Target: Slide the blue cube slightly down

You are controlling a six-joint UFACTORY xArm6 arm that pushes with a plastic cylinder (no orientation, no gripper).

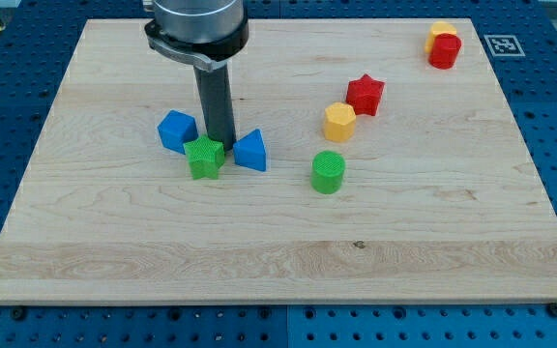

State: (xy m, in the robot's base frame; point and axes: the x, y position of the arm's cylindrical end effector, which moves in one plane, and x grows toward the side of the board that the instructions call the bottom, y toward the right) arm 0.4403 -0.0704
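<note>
The blue cube [176, 130] sits left of centre on the wooden board [278, 251]. A green star [204, 157] lies just below and right of it, touching or nearly touching. A blue triangular block [250, 151] lies to the star's right. My tip [225, 145] comes down between the green star and the blue triangle, to the right of the blue cube and apart from it. The rod's very end is partly hidden behind the star.
A yellow hexagonal block [338, 122] and a red star [365, 94] sit right of centre. A green cylinder [327, 172] lies below them. A red cylinder [444, 51] with a yellow block [441, 31] behind it is at the top right.
</note>
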